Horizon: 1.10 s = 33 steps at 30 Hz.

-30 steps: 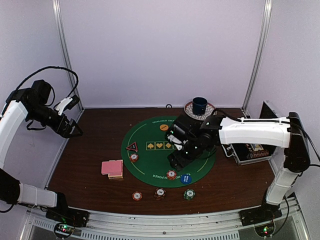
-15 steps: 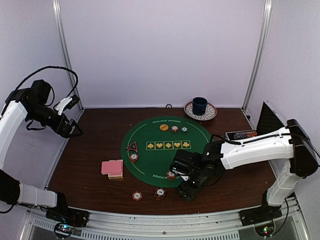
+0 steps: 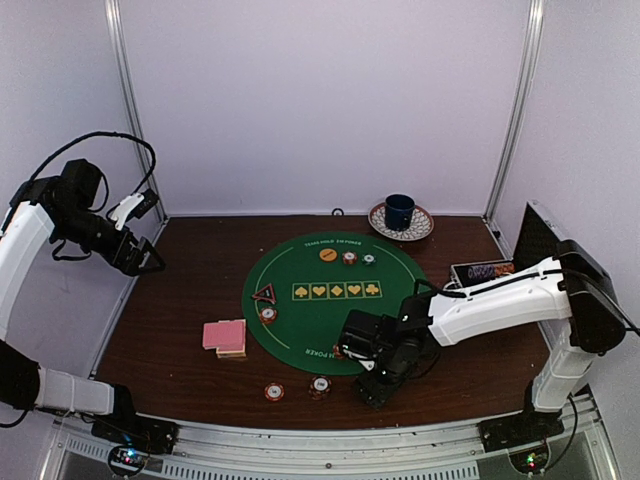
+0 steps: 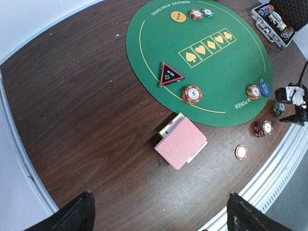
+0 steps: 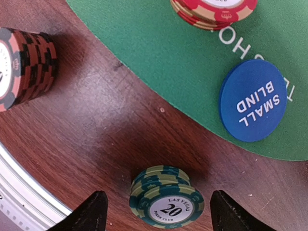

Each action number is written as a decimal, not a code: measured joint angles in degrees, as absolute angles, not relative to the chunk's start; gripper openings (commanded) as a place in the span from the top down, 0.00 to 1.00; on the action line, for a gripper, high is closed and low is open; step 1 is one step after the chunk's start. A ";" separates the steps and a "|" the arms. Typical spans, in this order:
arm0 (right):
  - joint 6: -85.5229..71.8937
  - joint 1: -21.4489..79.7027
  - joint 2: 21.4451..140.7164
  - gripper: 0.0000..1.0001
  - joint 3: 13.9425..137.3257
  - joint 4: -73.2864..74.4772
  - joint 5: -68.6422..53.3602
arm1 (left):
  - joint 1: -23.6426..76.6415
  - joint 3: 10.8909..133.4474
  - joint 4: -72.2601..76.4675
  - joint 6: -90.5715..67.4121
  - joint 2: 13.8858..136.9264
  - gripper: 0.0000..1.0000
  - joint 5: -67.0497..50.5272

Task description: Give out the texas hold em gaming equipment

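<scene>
The green chip stack (image 5: 166, 202) stands on the wood just off the green mat (image 3: 300, 320). My right gripper (image 5: 159, 214) is open, low over it, one finger on each side, not touching; the arm hides it in the top view (image 3: 378, 385). The blue disc (image 5: 253, 107) and a red chip stack (image 5: 214, 10) lie on the mat's edge. A dark chip stack (image 5: 24, 67) and an orange-red chip (image 3: 274, 392) sit near the front. The pink-backed cards (image 4: 182, 143), triangle marker (image 4: 170, 74) and orange disc (image 4: 178, 16) lie further off. My left gripper (image 4: 159, 214) is open, empty, high at the left.
A blue mug (image 3: 400, 211) on a saucer stands at the back. The black case (image 3: 490, 272) lies open at the right. Two chips (image 3: 349, 258) sit at the mat's far side, one more (image 3: 268, 314) by the triangle. A metal rail (image 3: 300, 435) runs along the front edge.
My right arm has swung from the middle of the mat to the front edge and come down over the green chip stack. The left arm has not moved.
</scene>
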<state>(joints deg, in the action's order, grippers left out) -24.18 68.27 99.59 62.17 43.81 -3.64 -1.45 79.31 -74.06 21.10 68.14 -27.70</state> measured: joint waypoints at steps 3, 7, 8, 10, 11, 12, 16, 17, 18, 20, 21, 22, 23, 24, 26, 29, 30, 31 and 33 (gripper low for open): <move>-24.08 68.05 99.70 0.32 62.00 43.48 -3.86 | -1.45 79.31 -74.08 21.10 68.14 0.03 -27.70; -24.05 67.90 99.70 0.38 61.82 43.03 -4.19 | -1.45 79.31 -74.06 21.10 68.14 0.02 -27.68; -24.01 67.88 99.70 0.40 61.82 42.98 -4.23 | -1.45 79.31 -74.06 21.08 68.14 0.02 -27.68; -24.03 67.83 99.70 0.44 61.80 42.92 -4.27 | -1.45 79.31 -74.06 21.08 68.14 0.02 -27.68; -24.10 67.83 99.70 0.46 61.73 42.85 -4.29 | -1.45 79.31 -74.06 21.10 68.14 0.02 -27.68; -24.03 67.83 99.70 0.47 61.69 42.85 -4.29 | -1.45 79.31 -74.06 21.08 68.14 0.02 -27.70; -24.05 67.77 99.70 0.52 61.58 43.05 -4.32 | -1.45 79.31 -74.06 21.10 68.12 0.02 -27.68; -23.92 67.77 99.70 0.52 61.58 43.13 -4.29 | -1.45 79.31 -74.06 21.10 68.12 0.02 -27.70; -23.97 67.75 99.70 0.52 61.60 43.33 -4.29 | -1.45 79.31 -74.08 21.08 68.12 0.02 -27.68; -23.86 67.75 99.66 0.53 61.73 44.05 -4.32 | -1.45 79.31 -74.08 21.08 68.10 0.03 -27.68; -23.81 67.75 99.66 0.53 61.95 44.60 -4.32 | -1.45 79.31 -74.08 21.10 68.07 0.02 -27.70; -23.75 67.75 99.66 0.53 62.39 45.30 -4.32 | -1.45 79.31 -74.06 21.08 68.05 0.02 -27.70; -23.70 67.75 99.61 0.54 62.76 45.78 -4.32 | -1.45 79.31 -74.08 21.08 68.03 0.02 -27.70; -23.62 67.75 99.55 0.54 63.31 46.33 -4.32 | -1.45 79.31 -74.08 21.10 67.99 0.02 -27.70; -23.27 67.75 99.31 0.55 64.64 47.57 -4.29 | -1.45 79.31 -74.08 21.08 67.92 0.03 -27.70; -22.44 67.75 98.61 0.60 66.89 49.65 -4.25 | -1.45 79.31 -74.08 21.10 67.77 0.02 -27.70; -22.41 67.75 98.43 0.60 68.16 50.57 -4.14 | -1.45 79.31 -74.08 21.08 67.72 0.02 -27.70; -22.11 67.75 98.35 0.60 68.97 50.92 -4.08 | -1.45 79.31 -74.06 21.10 67.70 0.02 -27.70; -21.52 67.59 98.35 0.60 71.35 52.14 -3.99 | -1.45 79.31 -74.08 21.10 67.66 0.03 -27.70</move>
